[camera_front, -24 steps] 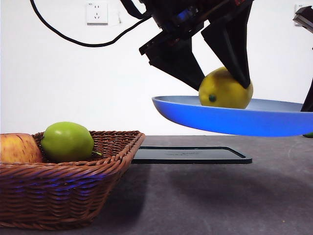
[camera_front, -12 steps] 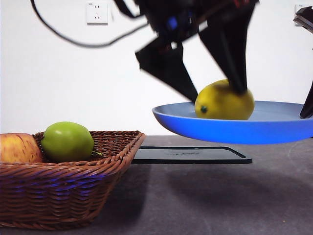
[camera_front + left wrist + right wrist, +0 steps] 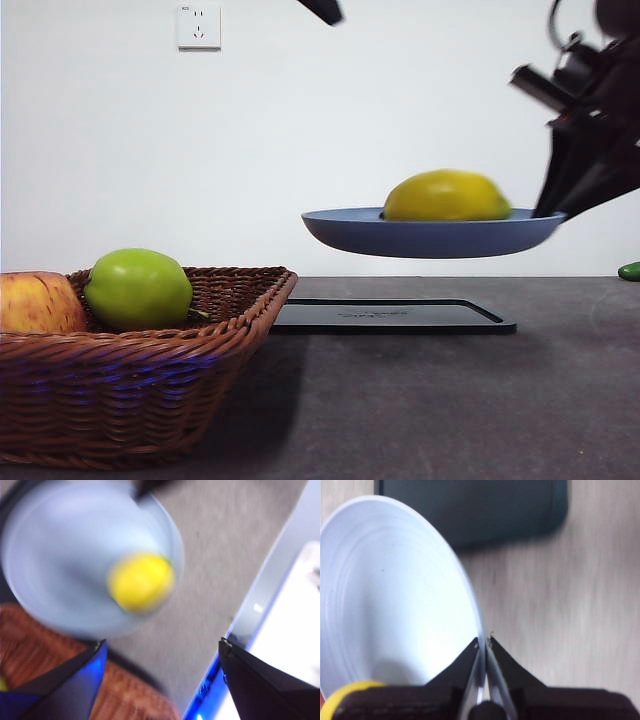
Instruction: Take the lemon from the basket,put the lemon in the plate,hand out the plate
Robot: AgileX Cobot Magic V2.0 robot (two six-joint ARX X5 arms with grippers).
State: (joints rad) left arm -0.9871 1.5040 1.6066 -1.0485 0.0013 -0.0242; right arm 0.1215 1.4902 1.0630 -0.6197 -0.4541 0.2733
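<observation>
The lemon (image 3: pixel 447 196) lies on its side in the plate (image 3: pixel 428 237), right of centre in the front view, with its long axis horizontal, running left to right across the frame; its skin is smooth, bright yellow and oval. The plate is round, shallow, matte light blue, with a low raised rim, and is suspended level above the table (image 3: pixel 450 400), clear of the flat black rectangular tray (image 3: pixel 390 316) below it. The right gripper (image 3: pixel 483 645) enters at the right edge of the front view and clamps the plate rim between its two black jaws, which stand narrow on the thin edge. The left gripper (image 3: pixel 160 647) shows in the front view only as a black tip at the top edge; its jaws stand wide apart and hold nothing, and its blurred wrist view looks down on plate and lemon. At lower left of the front view sits the brown woven wicker basket (image 3: pixel 140 390) with braided rim, holding a smooth round green fruit (image 3: pixel 137 289) and a red-yellow apple (image 3: pixel 38 303).
</observation>
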